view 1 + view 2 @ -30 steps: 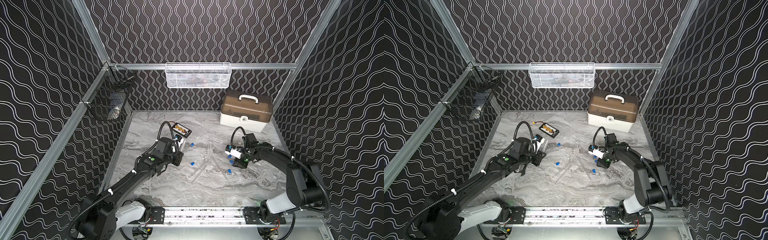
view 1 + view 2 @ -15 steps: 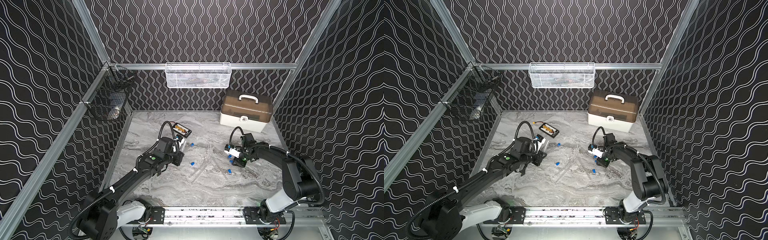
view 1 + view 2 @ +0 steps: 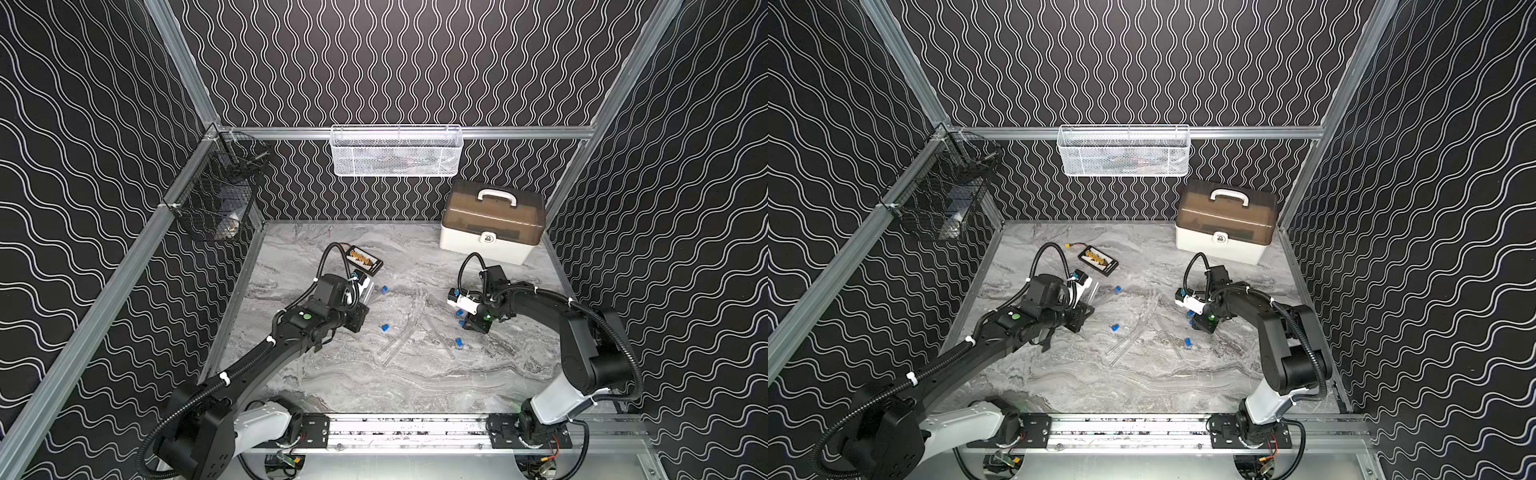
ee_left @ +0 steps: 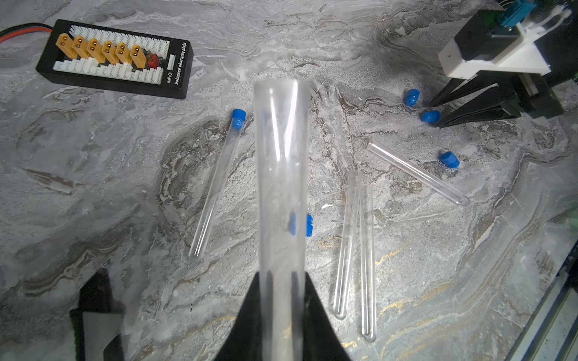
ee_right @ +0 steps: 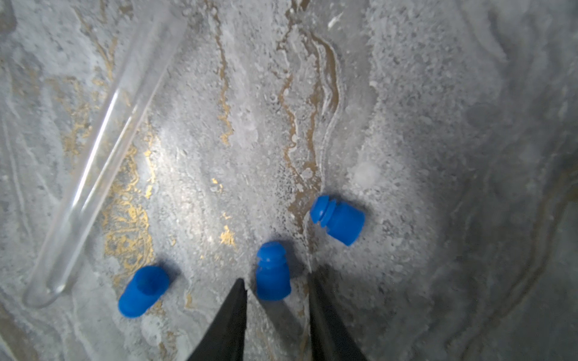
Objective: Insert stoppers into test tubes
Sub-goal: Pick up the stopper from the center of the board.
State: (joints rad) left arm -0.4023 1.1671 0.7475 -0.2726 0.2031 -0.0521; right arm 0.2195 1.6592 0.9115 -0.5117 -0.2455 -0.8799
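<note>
My left gripper is shut on a clear test tube, whose open mouth points away over the marble. My right gripper is low over the table and open, its black fingertips either side of a blue stopper with a small gap on each side. Two more stoppers lie close by. One test tube on the table has a blue stopper in its mouth. Three bare test tubes lie between the arms. In a top view the grippers face each other.
A black-and-yellow battery board lies behind the left arm. A white box with a brown lid stands at the back right. A white mesh basket hangs on the back rail and a black wire basket on the left rail.
The right gripper's jaws have narrowed around the blue stopper, and that arm has shifted slightly. The left arm holds still with its tube.
</note>
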